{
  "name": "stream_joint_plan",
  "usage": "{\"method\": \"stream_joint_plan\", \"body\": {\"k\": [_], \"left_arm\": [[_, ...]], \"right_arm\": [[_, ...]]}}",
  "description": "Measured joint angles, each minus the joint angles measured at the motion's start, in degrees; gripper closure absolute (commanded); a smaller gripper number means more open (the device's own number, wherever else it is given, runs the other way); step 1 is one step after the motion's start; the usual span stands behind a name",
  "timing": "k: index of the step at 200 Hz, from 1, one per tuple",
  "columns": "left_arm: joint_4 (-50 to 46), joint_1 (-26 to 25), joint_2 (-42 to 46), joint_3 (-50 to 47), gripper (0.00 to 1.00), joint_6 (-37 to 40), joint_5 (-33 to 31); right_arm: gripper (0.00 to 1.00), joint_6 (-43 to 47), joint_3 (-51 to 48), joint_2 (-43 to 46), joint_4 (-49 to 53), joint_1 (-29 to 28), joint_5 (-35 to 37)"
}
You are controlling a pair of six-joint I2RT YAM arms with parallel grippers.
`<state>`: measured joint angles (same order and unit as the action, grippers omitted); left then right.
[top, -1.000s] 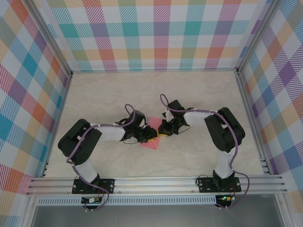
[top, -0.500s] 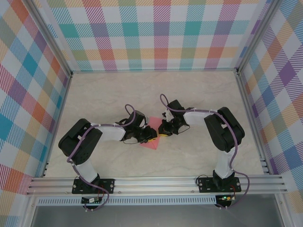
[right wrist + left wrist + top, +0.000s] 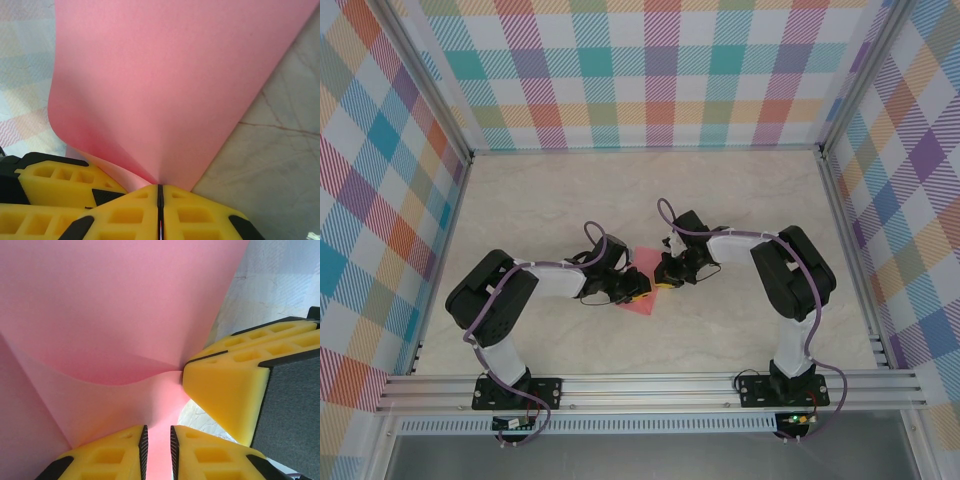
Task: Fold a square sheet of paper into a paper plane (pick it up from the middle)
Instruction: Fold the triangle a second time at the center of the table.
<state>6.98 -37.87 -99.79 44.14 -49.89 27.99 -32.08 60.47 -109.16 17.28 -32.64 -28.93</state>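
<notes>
The table [image 3: 740,330] carries the square sheet of paper [image 3: 642,306] at its middle, between your two arms, bowed up into a soft ridge. Your right gripper [image 3: 160,187] is clenched on its edge. Your left gripper [image 3: 157,432] has pink in its narrow gap; you cannot tell whether it nips. This looks like an early fold. Next, line up the edges and press the crease.

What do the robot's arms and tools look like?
The left arm and right arm are black with white middle sections, each with a purple cable. The left tool and right tool have chunky yellow fingers with square holes and black backs.
</notes>
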Motion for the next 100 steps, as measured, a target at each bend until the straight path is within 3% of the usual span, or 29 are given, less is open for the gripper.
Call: {"method": "stream_joint_plan", "body": {"k": [100], "left_arm": [[-1.0,0.0,0.0,0.3,0.79,0.0,-0.6]], "right_arm": [[0.8,0.0,0.9,1.4,1.3,-0.1,2.7]]}}
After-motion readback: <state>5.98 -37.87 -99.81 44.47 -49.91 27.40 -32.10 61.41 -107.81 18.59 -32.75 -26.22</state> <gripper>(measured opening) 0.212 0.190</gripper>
